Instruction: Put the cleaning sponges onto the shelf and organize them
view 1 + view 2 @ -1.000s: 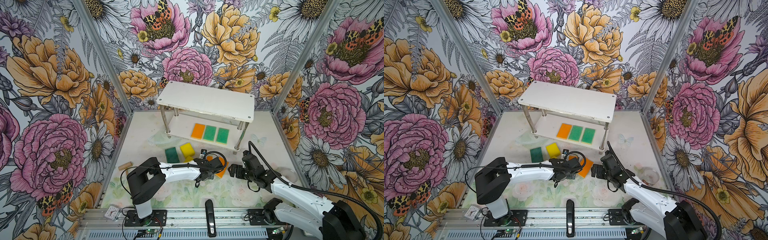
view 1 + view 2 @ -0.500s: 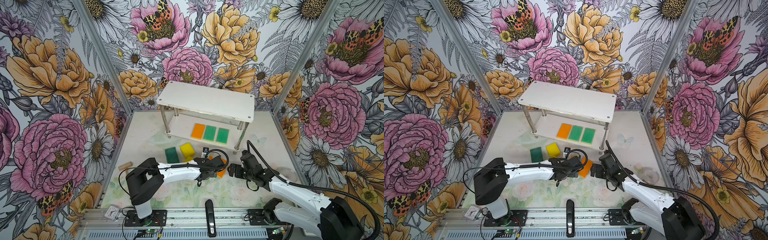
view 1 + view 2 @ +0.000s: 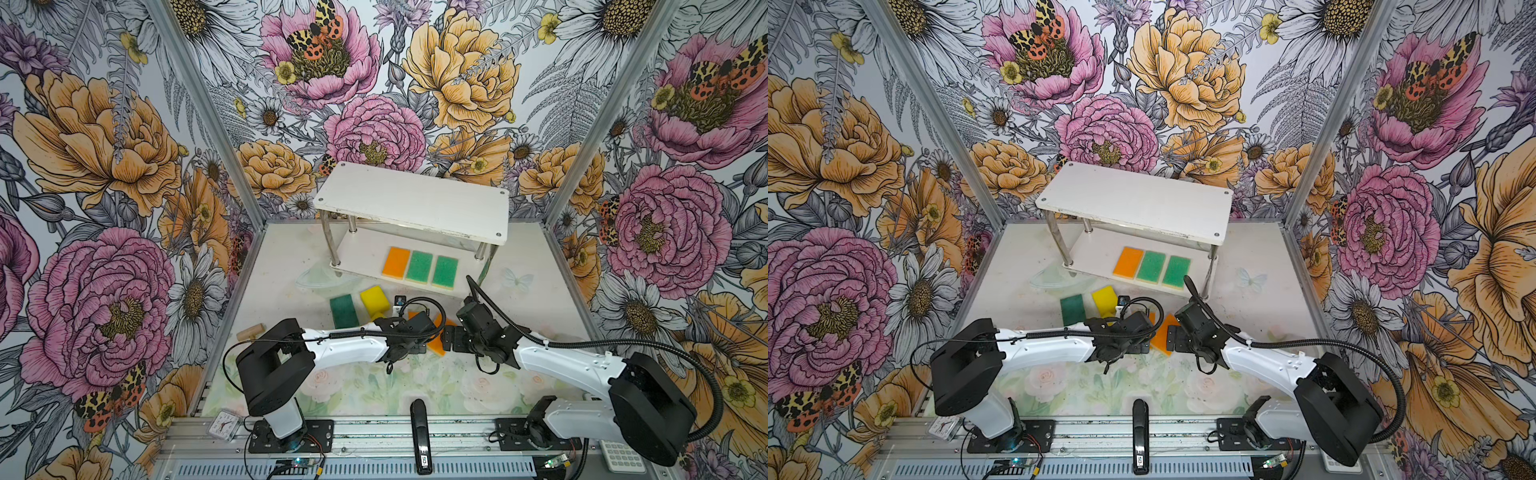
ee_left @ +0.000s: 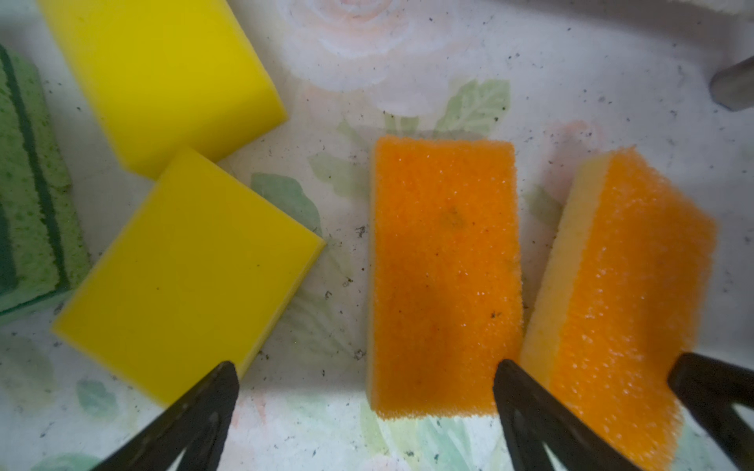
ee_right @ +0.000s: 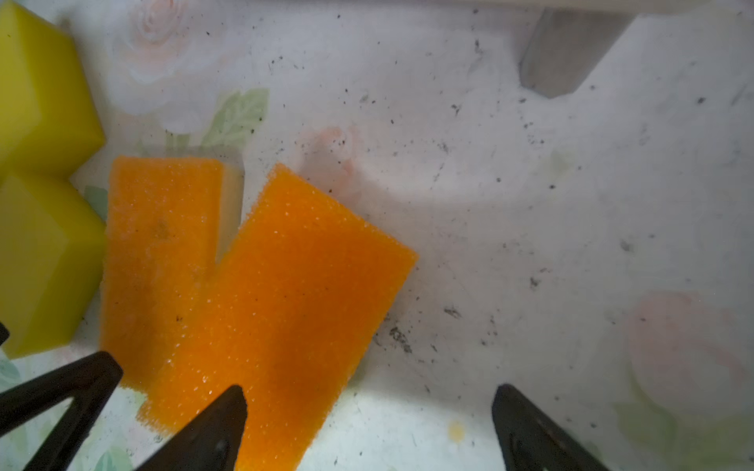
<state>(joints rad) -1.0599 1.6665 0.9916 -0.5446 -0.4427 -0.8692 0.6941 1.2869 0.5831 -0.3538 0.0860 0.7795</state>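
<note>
The white two-tier shelf (image 3: 411, 199) stands at the back; on its lower board lie an orange sponge (image 3: 395, 262) and two light green sponges (image 3: 419, 267). A dark green sponge (image 3: 343, 311) and a yellow sponge (image 3: 375, 300) rest on the table before it. In the left wrist view, my left gripper (image 4: 367, 373) is open around the near end of a flat orange sponge (image 4: 444, 277). A second orange sponge (image 5: 285, 293) leans tilted against it. My right gripper (image 5: 369, 399) is open, one fingertip (image 5: 228, 412) over that tilted sponge. Two yellow sponges (image 4: 183, 277) lie beside them.
A wooden mallet (image 3: 250, 331) lies at the table's left edge. A small clock (image 3: 224, 424), a black stapler-like bar (image 3: 419, 432) and a keypad (image 3: 621, 453) sit on the front rail. A chrome shelf post (image 5: 567, 49) stands just beyond the right gripper.
My right gripper has slid left to the tilted orange sponge, close to my left gripper. The left arm has scarcely moved.
</note>
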